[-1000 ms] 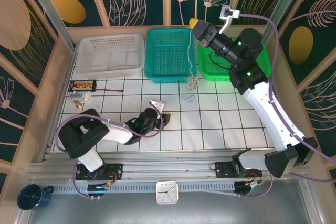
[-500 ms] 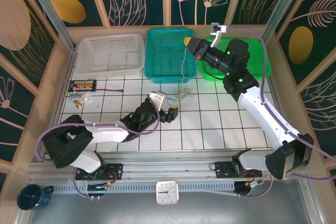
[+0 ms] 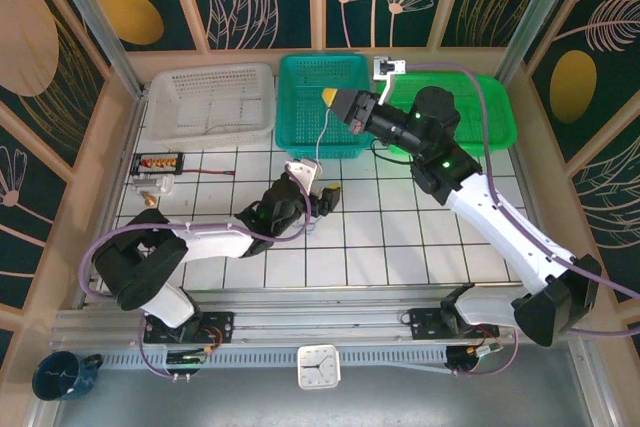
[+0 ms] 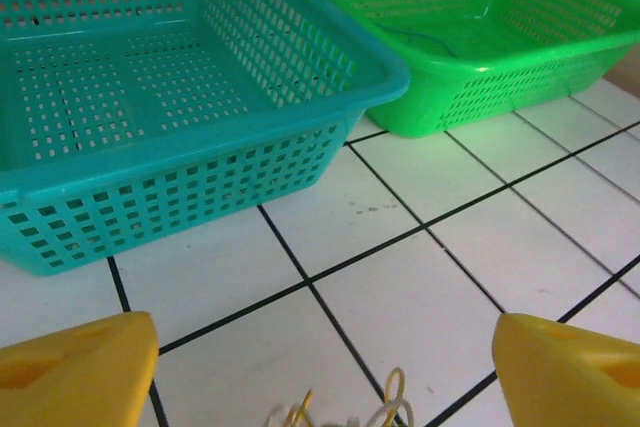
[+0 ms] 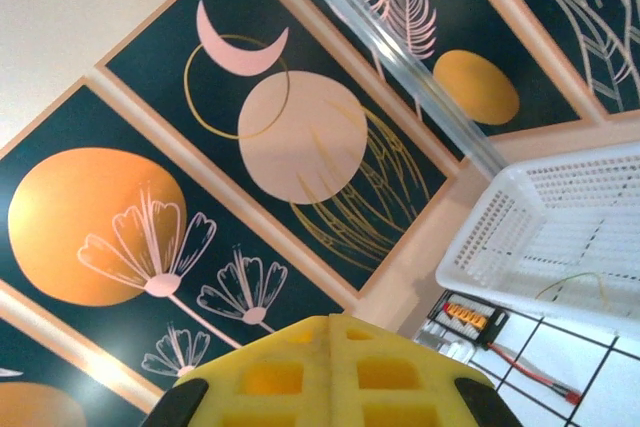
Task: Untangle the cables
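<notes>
Over the white tiles just in front of the teal basket (image 4: 250, 152), I have the left claw (image 3: 326, 197) set low. Its two yellow fingertips (image 4: 75, 367) stand wide apart at opposite edges of the left wrist view: the claw is open and grips nothing. Between the fingertips, at the bottom edge of that view, small pale loops of the cables (image 4: 392, 399) hang above the tiles. Whether either fingertip touches them I cannot tell.

The right claw (image 3: 331, 97) is raised above the teal basket and points left across it. In the right wrist view its yellow pads (image 5: 300, 347) sit pressed together with no gap, so the claw is closed. In the top view, one white cable (image 3: 321, 139) leaves the closed tips and hangs in a curve over the basket's near wall toward the left claw. I read this as the right claw pinching that cable. Its lower end is lost to me beside the left wrist.

Other items: a thin blue wire (image 4: 432, 40) lies inside the green basket (image 4: 480, 97), which stands just beside the teal one. A thin pale wire (image 5: 572, 285) lies in the white basket (image 5: 520, 237).
</notes>
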Action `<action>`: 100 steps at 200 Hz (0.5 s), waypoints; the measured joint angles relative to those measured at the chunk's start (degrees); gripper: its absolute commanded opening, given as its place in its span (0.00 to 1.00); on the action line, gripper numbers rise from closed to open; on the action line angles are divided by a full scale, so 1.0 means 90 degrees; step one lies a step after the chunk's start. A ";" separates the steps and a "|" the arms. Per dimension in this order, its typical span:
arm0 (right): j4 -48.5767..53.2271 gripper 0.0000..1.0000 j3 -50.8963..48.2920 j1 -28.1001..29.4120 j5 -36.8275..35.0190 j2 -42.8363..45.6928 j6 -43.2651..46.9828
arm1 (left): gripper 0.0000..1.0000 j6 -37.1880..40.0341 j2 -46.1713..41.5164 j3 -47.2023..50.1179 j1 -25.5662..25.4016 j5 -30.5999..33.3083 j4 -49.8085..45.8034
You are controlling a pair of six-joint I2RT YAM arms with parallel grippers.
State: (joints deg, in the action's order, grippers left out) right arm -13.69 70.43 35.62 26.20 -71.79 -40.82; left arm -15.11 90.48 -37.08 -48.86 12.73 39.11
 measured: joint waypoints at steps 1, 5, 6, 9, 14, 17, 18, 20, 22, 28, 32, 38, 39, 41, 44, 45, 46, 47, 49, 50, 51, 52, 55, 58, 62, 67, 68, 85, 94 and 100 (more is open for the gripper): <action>-0.0002 0.00 0.0000 0.0005 0.0000 0.0000 0.0000 | 0.74 -0.0005 0.0007 -0.0002 0.0000 -0.0002 0.0000; 0.0000 0.00 0.0002 0.0034 0.0000 0.0000 0.0000 | 0.70 -0.0024 0.0049 -0.0012 0.0015 0.0000 0.0024; 0.0000 0.00 0.0002 0.0039 0.0000 0.0000 0.0000 | 0.68 0.0007 0.0061 -0.0012 0.0017 -0.0002 0.0032; 0.0000 0.00 0.0002 0.0056 0.0000 0.0000 -0.0002 | 0.66 -0.0041 0.0097 -0.0019 0.0022 -0.0012 0.0053; 0.0000 0.00 0.0010 0.0083 0.0000 0.0000 -0.0002 | 0.60 0.0012 0.0151 -0.0024 0.0032 -0.0010 0.0078; 0.0000 0.00 0.0022 0.0097 0.0002 -0.0002 -0.0002 | 0.58 -0.0058 0.0192 -0.0027 0.0036 -0.0017 0.0112; 0.0005 0.00 0.0027 0.0102 0.0002 -0.0002 -0.0002 | 0.57 -0.0029 0.0211 -0.0027 0.0041 -0.0015 0.0121; 0.0007 0.00 0.0034 0.0104 0.0002 -0.0005 -0.0002 | 0.55 0.0005 0.0228 -0.0027 0.0044 -0.0024 0.0131; 0.0005 0.00 0.0044 0.0109 0.0002 -0.0005 -0.0002 | 0.54 -0.0034 0.0255 -0.0027 0.0044 -0.0039 0.0136; 0.0010 0.00 0.0087 0.0129 0.0002 -0.0015 -0.0002 | 0.49 -0.0029 0.0335 -0.0027 0.0051 -0.0051 0.0155; 0.0022 0.00 0.0124 0.0134 0.0005 -0.0019 -0.0002 | 0.47 -0.0056 0.0384 -0.0024 0.0051 -0.0053 0.0172; 0.0029 0.00 0.0197 0.0134 0.0002 -0.0036 0.0000 | 0.45 -0.0085 0.0459 -0.0019 0.0051 -0.0087 0.0197; 0.0029 0.00 0.0206 0.0134 0.0002 -0.0039 0.0000 | 0.44 -0.0078 0.0466 -0.0019 0.0051 -0.0090 0.0204; 0.0027 0.00 0.0233 0.0134 0.0005 -0.0044 0.0000 | 0.44 -0.0070 0.0491 -0.0015 0.0051 -0.0107 0.0214; 0.0029 0.00 0.0274 0.0134 0.0002 -0.0051 0.0002 | 0.43 -0.0109 0.0520 -0.0007 0.0051 -0.0136 0.0238; 0.0034 0.00 0.0294 0.0134 0.0005 -0.0058 0.0002 | 0.43 -0.0117 0.0527 -0.0005 0.0051 -0.0138 0.0248; 0.0041 0.00 0.0306 0.0134 0.0005 -0.0058 0.0002 | 0.42 -0.0107 0.0542 0.0005 0.0051 -0.0151 0.0265; 0.0046 0.00 0.0318 0.0134 0.0002 -0.0061 0.0005 | 0.42 -0.0104 0.0549 0.0007 0.0051 -0.0158 0.0272; 0.0051 0.00 0.0355 0.0131 0.0002 -0.0068 0.0007 | 0.42 -0.0121 0.0566 0.0019 0.0051 -0.0187 0.0294; 0.0066 0.00 0.0381 0.0131 0.0002 -0.0078 0.0012 | 0.42 -0.0131 0.0573 0.0024 0.0051 -0.0194 0.0301; 0.0073 0.00 0.0393 0.0131 0.0002 -0.0080 0.0017 | 0.42 -0.0143 0.0578 0.0029 0.0051 -0.0199 0.0308; 0.0075 0.00 0.0408 0.0129 0.0002 -0.0083 0.0019 | 0.42 -0.0138 0.0590 0.0039 0.0051 -0.0199 0.0328; 0.0078 0.00 0.0476 0.0121 0.0002 -0.0097 0.0024 | 0.41 -0.0146 0.0614 0.0061 0.0051 -0.0228 0.0364; 0.0097 0.00 0.0539 0.0112 0.0005 -0.0117 0.0029 | 0.41 -0.0170 0.0634 0.0085 0.0051 -0.0250 0.0408; 0.0109 0.00 0.0627 0.0100 0.0005 -0.0138 0.0039 | 0.41 -0.0182 0.0658 0.0119 0.0051 -0.0274 0.0457; 0.0124 0.00 0.0755 0.0073 0.0017 -0.0172 0.0046 | 0.41 -0.0209 0.0682 0.0172 0.0051 -0.0323 0.0512; 0.0121 0.00 0.0772 0.0070 0.0017 -0.0177 0.0046 | 0.41 -0.0214 0.0687 0.0180 0.0051 -0.0328 0.0520; 0.0112 0.00 0.1197 -0.0146 0.0078 -0.0282 0.0039 | 0.39 -0.0313 0.0741 0.0406 0.0051 -0.0437 0.0670; 0.0092 0.00 0.1399 -0.0323 0.0112 -0.0328 0.0015 | 0.39 -0.0355 0.0748 0.0532 0.0051 -0.0486 0.0712; 0.0078 0.00 0.1547 -0.0461 0.0134 -0.0364 -0.0012 | 0.39 -0.0379 0.0750 0.0600 0.0051 -0.0510 0.0741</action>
State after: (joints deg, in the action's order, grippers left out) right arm -12.99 84.36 31.46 27.40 -75.07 -40.93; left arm -18.52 97.23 -31.68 -48.40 8.14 45.78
